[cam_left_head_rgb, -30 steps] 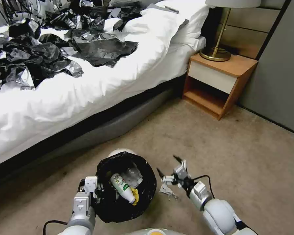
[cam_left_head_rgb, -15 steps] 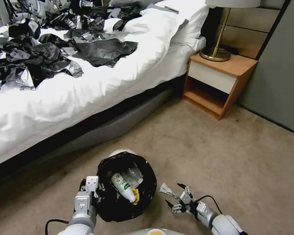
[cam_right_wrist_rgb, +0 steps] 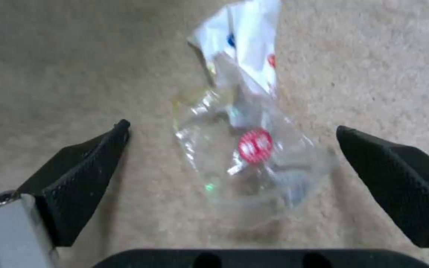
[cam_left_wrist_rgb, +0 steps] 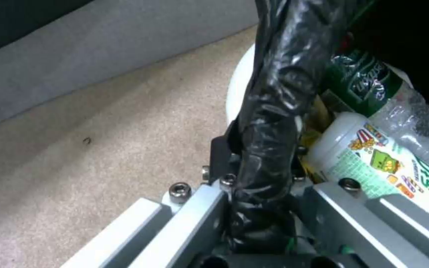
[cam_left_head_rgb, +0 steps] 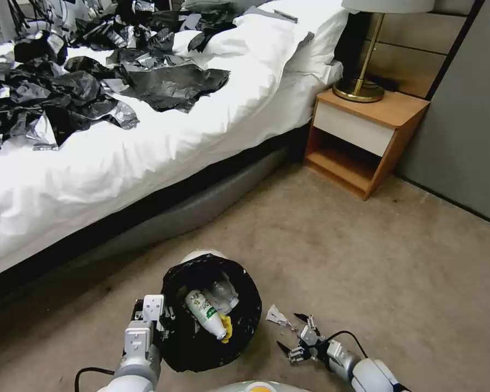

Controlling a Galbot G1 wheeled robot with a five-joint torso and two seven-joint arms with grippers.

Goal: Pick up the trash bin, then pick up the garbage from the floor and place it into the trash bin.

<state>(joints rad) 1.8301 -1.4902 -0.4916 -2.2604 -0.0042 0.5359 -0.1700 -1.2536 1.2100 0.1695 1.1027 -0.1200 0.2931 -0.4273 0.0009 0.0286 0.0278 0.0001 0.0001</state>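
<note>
Head view: the trash bin [cam_left_head_rgb: 211, 313] is held up, tilted, just off the bed's [cam_left_head_rgb: 147, 136] edge, with open floor stretching right toward the nightstand [cam_left_head_rgb: 365, 141]. The left tool [cam_left_head_rgb: 153, 316] is clamped on the bin's near-left rim. The right tool [cam_left_head_rgb: 301, 338], spread wide and empty, sits low beside a clear wrapper [cam_left_head_rgb: 277, 316].

Left wrist view: the black liner [cam_left_wrist_rgb: 269, 130] is pinched between the jaws; bottles [cam_left_wrist_rgb: 378, 163] lie inside.

Right wrist view: the wrapper [cam_right_wrist_rgb: 247, 141] lies flat on the carpet, between the spread fingertips [cam_right_wrist_rgb: 83, 178], untouched.

White bed [cam_left_head_rgb: 147, 147] under black bags [cam_left_head_rgb: 81, 81]; wooden nightstand [cam_left_head_rgb: 365, 136] bearing brass lamp [cam_left_head_rgb: 365, 81].
</note>
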